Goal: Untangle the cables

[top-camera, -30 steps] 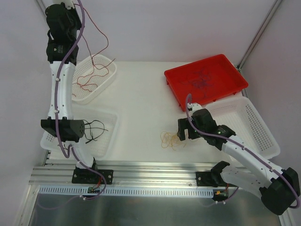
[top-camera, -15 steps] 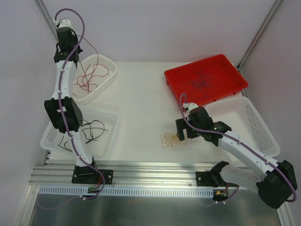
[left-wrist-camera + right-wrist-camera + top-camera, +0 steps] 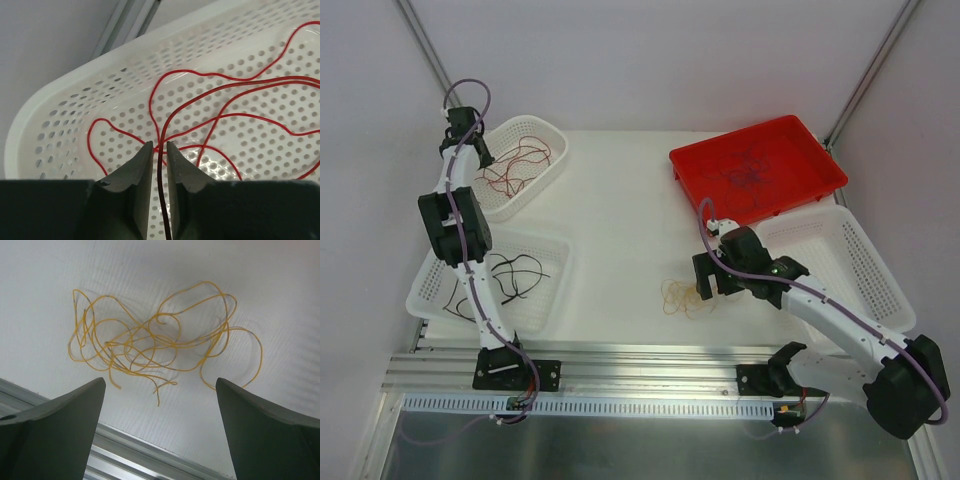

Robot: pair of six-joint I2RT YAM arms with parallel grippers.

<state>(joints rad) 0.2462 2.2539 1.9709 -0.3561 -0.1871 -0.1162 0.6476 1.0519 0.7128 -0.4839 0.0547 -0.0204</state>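
The left claw (image 3: 160,146) hangs low in the far-left basket (image 3: 65,125). Its two dark fingers (image 3: 142,170) are parted by only a narrow slit. A stretch of the red cable (image 3: 226,116) runs up through that slit. The gap looks wider than the wire, so the strand lies loose between the jaws rather than pinched. Beyond the fingertips the red cable spreads over the perforated white floor of the basket in wide, flat, open loops that cross one another in a few places. It is one very thin, glossy strand with no tight knot showing.

The right claw (image 3: 160,382) is spread wide and holds nothing. It hovers over the yellow cable (image 3: 150,340) without touching it. That cable lies on the white counter (image 3: 620,220), near its near edge and right of centre. It is a loose, curly nest of pale yellow wire, with many small overlapping loops and a few free ends trailing toward the near side.

A black cable (image 3: 515,272) lies in loose curls in the near-left basket (image 3: 560,245). A dark purple cable (image 3: 745,175) sits as a small tangled scribble in the middle of the red tray (image 3: 800,130) at the far right. Another white basket (image 3: 880,290) stands on the right, nearer than the tray.
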